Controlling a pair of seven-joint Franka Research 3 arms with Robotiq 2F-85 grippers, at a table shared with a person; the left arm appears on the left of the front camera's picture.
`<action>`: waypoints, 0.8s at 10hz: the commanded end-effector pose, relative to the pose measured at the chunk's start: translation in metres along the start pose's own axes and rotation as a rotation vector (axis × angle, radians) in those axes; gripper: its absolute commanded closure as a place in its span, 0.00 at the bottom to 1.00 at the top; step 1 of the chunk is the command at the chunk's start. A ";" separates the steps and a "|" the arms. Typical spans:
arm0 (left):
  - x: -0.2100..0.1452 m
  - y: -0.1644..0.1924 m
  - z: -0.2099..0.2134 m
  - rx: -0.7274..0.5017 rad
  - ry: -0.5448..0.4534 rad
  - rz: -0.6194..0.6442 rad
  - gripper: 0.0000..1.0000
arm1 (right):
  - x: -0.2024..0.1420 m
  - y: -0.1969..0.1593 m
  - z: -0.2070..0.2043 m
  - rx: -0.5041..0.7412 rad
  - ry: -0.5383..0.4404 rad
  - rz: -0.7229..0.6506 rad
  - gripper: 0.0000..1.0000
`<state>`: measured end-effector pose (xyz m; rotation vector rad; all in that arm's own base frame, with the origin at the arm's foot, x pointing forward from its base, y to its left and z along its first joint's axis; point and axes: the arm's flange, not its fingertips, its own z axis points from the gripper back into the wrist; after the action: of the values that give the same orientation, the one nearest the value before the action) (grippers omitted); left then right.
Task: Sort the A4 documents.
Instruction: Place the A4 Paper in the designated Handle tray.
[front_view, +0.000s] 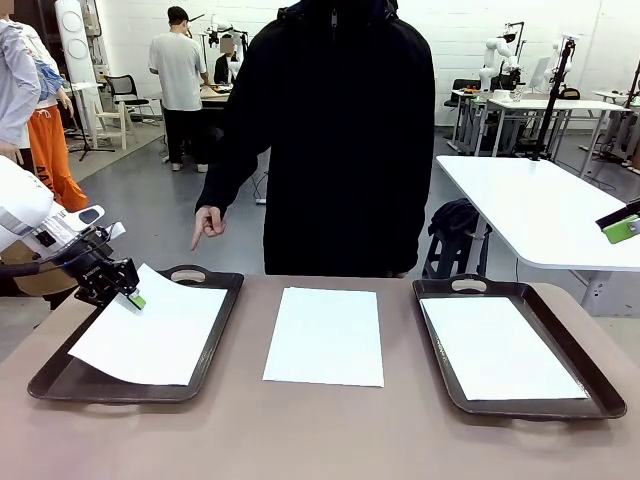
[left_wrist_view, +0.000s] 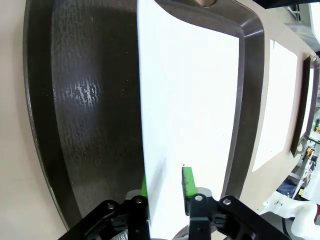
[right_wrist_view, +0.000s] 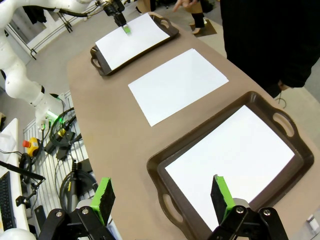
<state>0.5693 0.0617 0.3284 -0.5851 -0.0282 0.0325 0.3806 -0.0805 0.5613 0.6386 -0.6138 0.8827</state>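
Three plain white rectangular A4 paper sheets in a row. At 9 o'clock, the left sheet, lying skewed inside the left tray, dark brown with handles, near-left corner up against the tray's wall. At centre, the middle sheet, flat on the bare brown tabletop between the trays, touching neither. At 3 o'clock, the right sheet, flat on the floor of the matching right tray.

At the left sheet's 11 o'clock corner, the left end effector: green pads parted a little, sheet edge running between them. Out beyond the right tray at 3 o'clock, hanging high, the right end effector, spread wide and holding nothing.

At 12 o'clock, a person in a black top, hand pointing a finger downward beyond the left tray's far handle.
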 end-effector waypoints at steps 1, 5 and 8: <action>0.001 -0.004 0.006 0.049 0.009 0.011 0.67 | 0.000 0.000 -0.001 -0.001 -0.001 0.001 0.00; -0.002 -0.011 0.016 0.085 0.007 0.000 0.29 | 0.000 0.000 -0.001 -0.001 -0.001 0.001 0.00; 0.000 -0.015 0.019 0.111 0.000 -0.002 0.00 | 0.000 0.000 -0.001 -0.001 -0.001 0.001 0.00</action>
<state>0.5683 0.0624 0.3486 -0.5181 -0.0332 0.0110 0.3806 -0.0805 0.5613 0.6386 -0.6138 0.8827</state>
